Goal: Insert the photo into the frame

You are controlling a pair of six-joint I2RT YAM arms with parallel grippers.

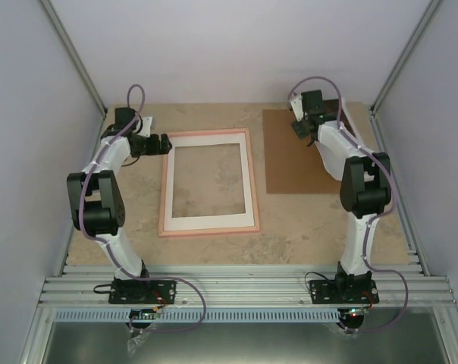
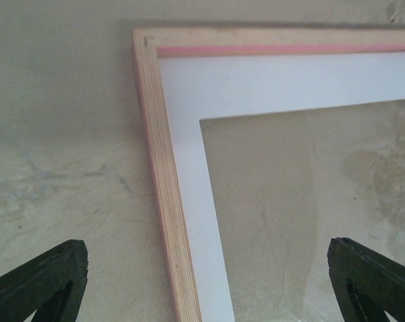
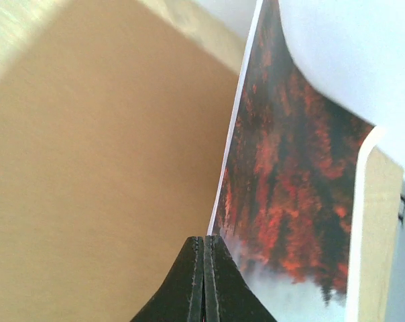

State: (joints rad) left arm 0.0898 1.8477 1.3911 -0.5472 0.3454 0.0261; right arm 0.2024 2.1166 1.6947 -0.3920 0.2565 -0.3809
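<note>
Right gripper (image 3: 204, 243) pinches the photo (image 3: 290, 188); left gripper (image 1: 166, 143) gapes over the frame (image 1: 208, 227)

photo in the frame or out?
Out. The frame opening shows only bare tabletop, and the photo is pinched by its edge in the shut right gripper, lifted over the brown board.

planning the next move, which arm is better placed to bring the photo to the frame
Right. The right claw is shut on the white-bordered red-orange landscape photo, above the brown cardboard board. The left claw hangs open and empty by the thin pink rectangular frame.
</note>
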